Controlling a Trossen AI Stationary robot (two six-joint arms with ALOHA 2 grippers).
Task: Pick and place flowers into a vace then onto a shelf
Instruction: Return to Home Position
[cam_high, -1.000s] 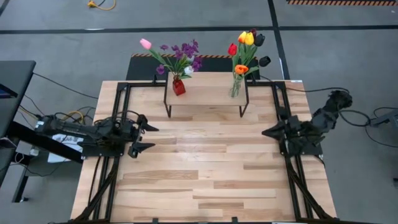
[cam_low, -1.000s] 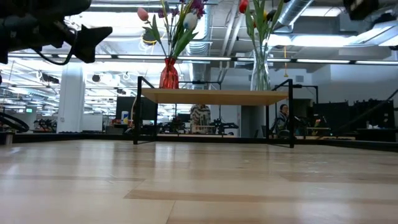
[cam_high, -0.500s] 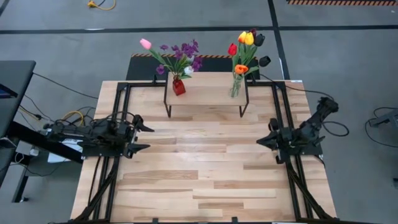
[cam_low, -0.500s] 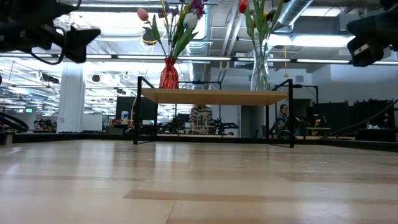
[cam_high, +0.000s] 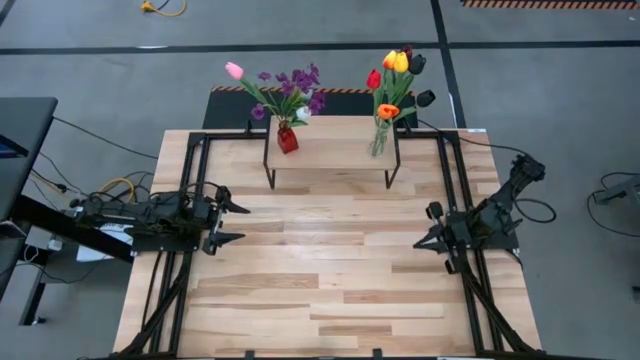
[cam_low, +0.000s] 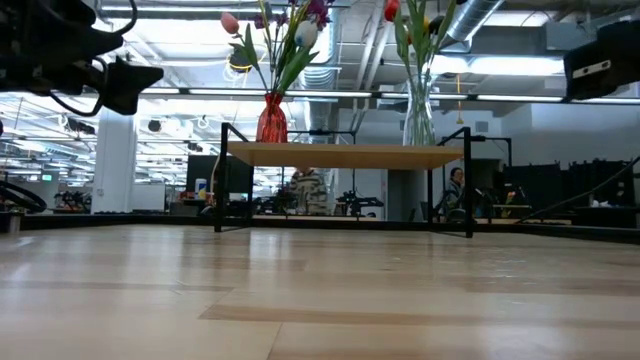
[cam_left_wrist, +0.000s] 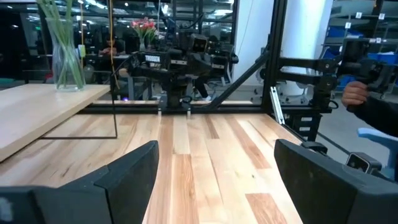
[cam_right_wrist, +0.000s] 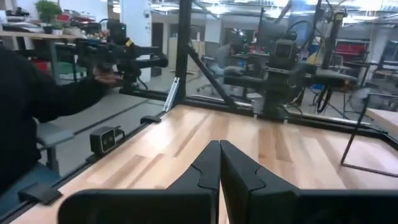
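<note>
1. The left gripper (cam_high: 240, 222) hangs over the left side of the table (cam_high: 330, 290), about halfway along its depth. Its jaws are wide open and hold nothing.
2. The right gripper (cam_right_wrist: 219, 149) hangs over the right side, facing the left one. Its jaws are closed tip to tip, with nothing between them.
3. Farther on, the shelf (cam_high: 330, 135) stands at the far edge, well apart from both grippers.
4. On it the red vase (cam_high: 288, 138) is toward the left end, nearer the left arm. The clear vase (cam_high: 379, 140) is toward the right end, nearer the right arm.
5. The flowers (cam_high: 296, 83) stand in both vases, with the stems about upright and spreading a little.
6. I judge the placing is done. The flowers lie on the far side of both jaws, so pulling back should take the arms away from them.
</note>
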